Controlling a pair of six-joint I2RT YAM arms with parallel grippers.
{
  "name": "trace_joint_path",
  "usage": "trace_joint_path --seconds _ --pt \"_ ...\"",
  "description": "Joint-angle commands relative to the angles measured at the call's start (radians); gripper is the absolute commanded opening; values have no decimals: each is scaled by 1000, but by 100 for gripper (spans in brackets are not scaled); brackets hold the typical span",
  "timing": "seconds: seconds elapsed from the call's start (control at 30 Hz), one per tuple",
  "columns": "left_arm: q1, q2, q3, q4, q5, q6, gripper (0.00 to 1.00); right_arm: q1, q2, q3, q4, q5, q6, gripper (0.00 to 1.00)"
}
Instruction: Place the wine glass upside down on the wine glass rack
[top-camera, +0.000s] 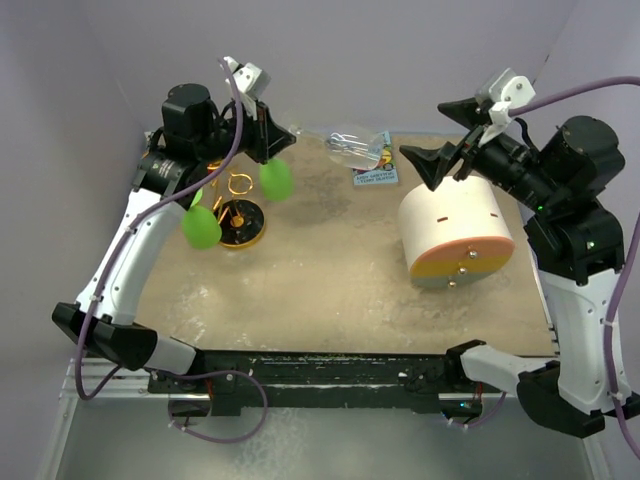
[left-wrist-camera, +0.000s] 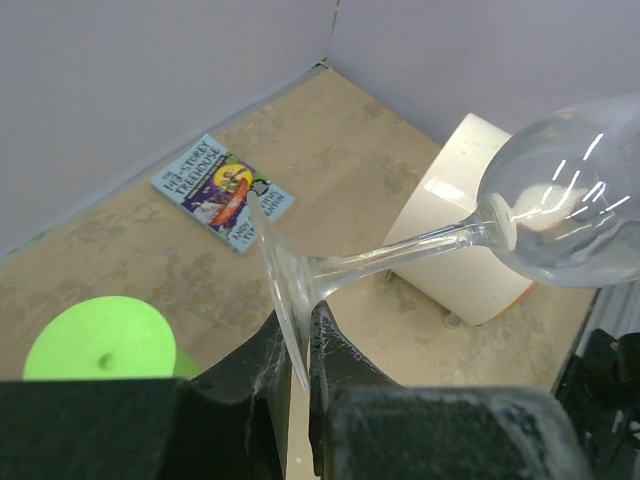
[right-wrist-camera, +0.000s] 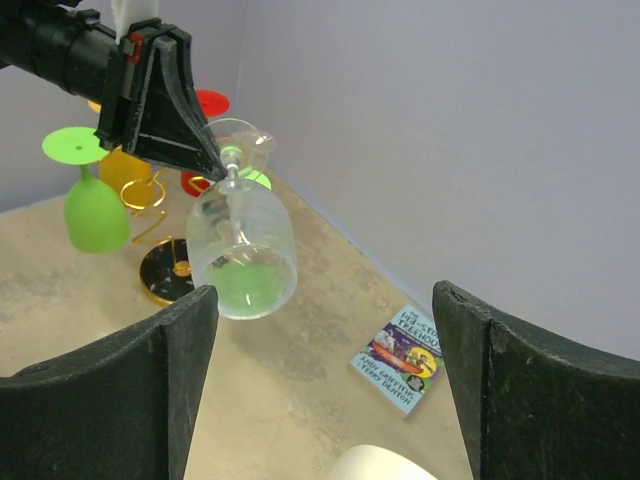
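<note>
I've got the left end effector clamped on the foot of the wine glass, held sideways in the air beyond the wine glass rack. The right end effector stands wide open.

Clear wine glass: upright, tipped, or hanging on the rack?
Tipped roughly sideways, off the wine glass rack: the left gripper pinches the clear wine glass by its foot, bowl jutting outward.

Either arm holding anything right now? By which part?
Left gripper holds the clear wine glass, jaws pinched on the edge of its foot. Right gripper is open and empty.
</note>
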Motion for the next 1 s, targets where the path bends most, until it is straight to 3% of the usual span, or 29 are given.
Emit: trace_joint_path --seconds 0.0,0.53,0.97 --pt "5 -70 77 -22 -98 143 0 -41 -29 29 7 -11 28 90" --pt "-151 -161 41 -286 -362 728 0 -106 -15 -24 20 16 39 91" --pt "-175 -318 -174 -382 -560 1137 0 -111 17 -38 25 -5 41 91"
